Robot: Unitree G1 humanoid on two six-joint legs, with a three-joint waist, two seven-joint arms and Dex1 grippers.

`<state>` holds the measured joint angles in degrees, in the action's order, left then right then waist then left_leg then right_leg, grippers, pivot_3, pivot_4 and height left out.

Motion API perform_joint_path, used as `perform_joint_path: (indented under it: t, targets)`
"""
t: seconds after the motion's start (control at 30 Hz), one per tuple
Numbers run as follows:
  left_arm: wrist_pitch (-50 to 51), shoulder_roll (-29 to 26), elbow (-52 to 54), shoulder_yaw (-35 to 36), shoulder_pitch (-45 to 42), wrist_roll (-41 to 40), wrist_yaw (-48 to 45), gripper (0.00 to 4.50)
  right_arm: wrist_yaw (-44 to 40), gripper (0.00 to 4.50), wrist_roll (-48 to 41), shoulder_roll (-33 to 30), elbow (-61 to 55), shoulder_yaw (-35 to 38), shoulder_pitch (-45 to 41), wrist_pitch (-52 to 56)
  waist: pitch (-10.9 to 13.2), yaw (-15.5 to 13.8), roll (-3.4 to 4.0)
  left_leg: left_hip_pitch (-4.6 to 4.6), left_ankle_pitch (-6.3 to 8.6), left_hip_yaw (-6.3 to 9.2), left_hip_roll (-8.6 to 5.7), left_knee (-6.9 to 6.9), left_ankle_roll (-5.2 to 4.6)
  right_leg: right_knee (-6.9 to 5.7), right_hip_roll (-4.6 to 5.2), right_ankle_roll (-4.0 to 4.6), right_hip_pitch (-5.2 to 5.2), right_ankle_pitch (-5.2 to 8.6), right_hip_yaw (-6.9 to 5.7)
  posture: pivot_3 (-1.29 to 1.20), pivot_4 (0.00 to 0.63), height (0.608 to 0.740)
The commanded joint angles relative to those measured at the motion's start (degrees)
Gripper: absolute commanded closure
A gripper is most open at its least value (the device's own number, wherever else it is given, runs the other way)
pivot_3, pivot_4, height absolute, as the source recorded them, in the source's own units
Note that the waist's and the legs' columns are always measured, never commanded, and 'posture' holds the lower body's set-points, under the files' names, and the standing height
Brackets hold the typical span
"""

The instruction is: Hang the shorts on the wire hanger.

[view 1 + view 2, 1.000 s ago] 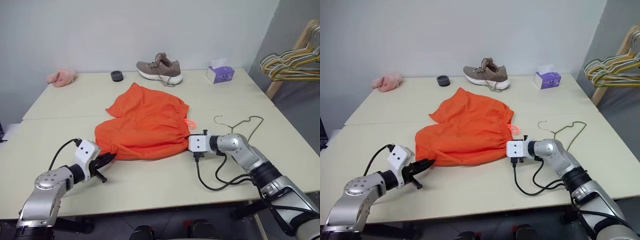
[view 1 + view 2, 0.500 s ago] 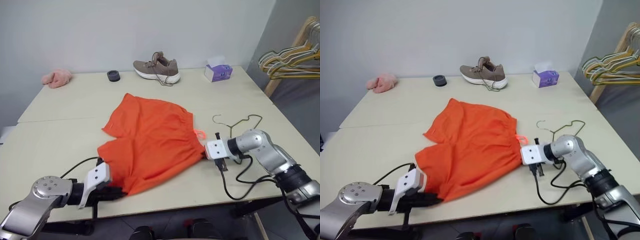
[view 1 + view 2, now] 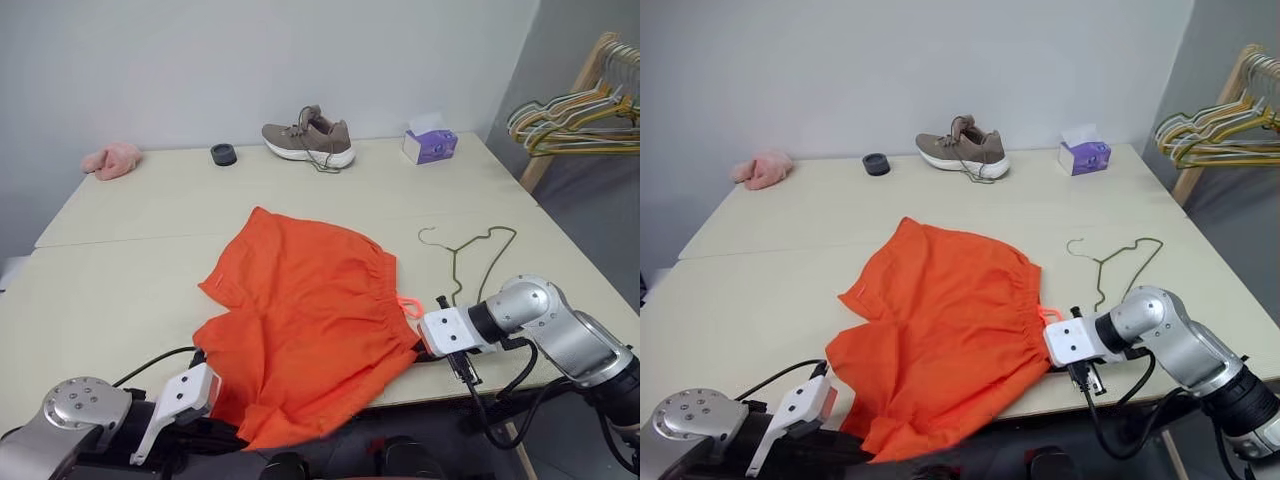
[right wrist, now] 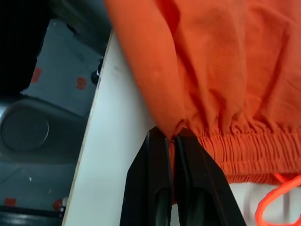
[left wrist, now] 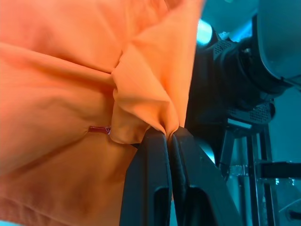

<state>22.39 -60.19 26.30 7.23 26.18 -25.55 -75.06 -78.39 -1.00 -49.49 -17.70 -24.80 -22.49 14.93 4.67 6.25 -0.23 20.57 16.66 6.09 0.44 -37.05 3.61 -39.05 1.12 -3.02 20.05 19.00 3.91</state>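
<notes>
orange shorts (image 3: pixel 305 325) overhang the table (image 3: pixel 120 260) edge, wire hanger (image 3: pixel 470 255) beside.

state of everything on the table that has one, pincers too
shorts: spread flat, near edge hanging off the table, pinched at both sides
hanger: lying flat, bare, apart from the shorts
left pincer: shut on the shorts
right pincer: shut on the shorts' waistband
shoe: upright, laces loose
tissue box: open, tissue sticking up
</notes>
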Motion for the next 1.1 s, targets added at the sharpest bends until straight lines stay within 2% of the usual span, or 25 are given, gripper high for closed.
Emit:
perform_joint_path:
  t: [0.03, 0.23, 0.43, 0.5, 0.7, 0.8, 0.87, 1.1]
  targets:
    - [3.67, 1.07, 1.12, 1.39, -0.19, -2.96, 1.72, 4.00, -0.89, 3.93, -1.45, -0.68, -1.63, 1.26, -0.30, 0.43, 0.03, -0.03, 0.04, 0.00, 0.00, 0.00, 0.01, 0.00, 0.00, 0.00, 0.00, 0.00, 0.00, 0.00, 0.00, -0.10, 0.047, 0.740]
    - [6.74, 3.77, 1.94, 3.95, 0.06, -6.62, 4.16, 2.39, -3.73, 2.05, -4.51, -2.63, -3.36, 1.80, 0.35, 0.80, 0.08, -0.20, 0.00, 0.01, 0.00, 0.01, 0.10, 0.00, 0.00, 0.01, 0.00, 0.00, 0.00, 0.00, -0.01, -0.10, 0.047, 0.740]
    - [14.54, 8.00, 6.22, 9.99, -2.43, -18.72, 9.19, 0.65, -3.71, 0.08, -13.26, -1.58, -3.45, 6.28, 0.32, 7.49, 0.09, -0.57, -0.01, 0.01, 0.00, 0.03, 0.16, -0.01, 0.00, 0.00, 0.00, 0.01, -0.01, -0.01, 0.00, -0.08, 0.044, 0.740]
    - [15.95, 9.19, 6.95, 11.57, -4.12, -21.53, 11.11, 0.06, -1.52, 0.00, -16.59, -0.23, -2.73, 9.30, 0.01, 10.97, 0.09, -0.89, -0.01, 0.00, 0.00, 0.05, 0.15, -0.02, 0.00, -0.01, 0.00, 0.02, -0.02, -0.02, -0.01, -0.08, 0.043, 0.740]
    - [14.20, 9.52, 7.83, 9.99, -5.97, -18.45, 13.42, 0.03, 7.69, 0.00, -22.00, 4.22, 0.52, 17.68, -0.08, 19.34, 0.08, -1.31, -0.01, -0.02, 0.00, 0.02, 0.05, -0.02, 0.01, 0.00, -0.03, 0.06, -0.03, -0.04, 0.01, -0.09, 0.043, 0.740]
    - [10.25, 13.39, 5.42, 8.27, -10.23, -13.87, 19.11, 0.03, 17.79, 0.00, -19.90, 8.53, 4.13, 22.01, -0.04, 18.81, 0.08, -1.35, 0.00, 0.00, 0.00, 0.00, 0.03, 0.00, 0.01, 0.01, -0.03, 0.07, 0.00, -0.04, 0.02, -0.09, 0.044, 0.740]
    - [10.01, 14.60, 4.69, 7.69, -12.53, -13.77, 19.89, 0.03, 23.65, 0.00, -19.07, 10.87, 6.51, 24.27, 0.42, 20.09, 0.07, -1.38, -0.03, 0.01, 0.00, 0.00, 0.01, 0.00, 0.01, 0.01, -0.03, 0.08, -0.01, -0.05, 0.02, -0.10, 0.043, 0.740]
    - [7.39, 12.33, 5.16, 4.96, -11.70, -9.70, 16.62, 0.03, 42.20, 0.00, -7.17, 14.90, 16.21, 23.59, -2.34, 17.95, 0.03, -0.67, 0.00, 0.06, -0.01, -0.19, 0.05, 0.01, 0.03, 0.00, -0.06, 0.12, 0.12, -0.08, 0.18, -0.11, 0.039, 0.740]
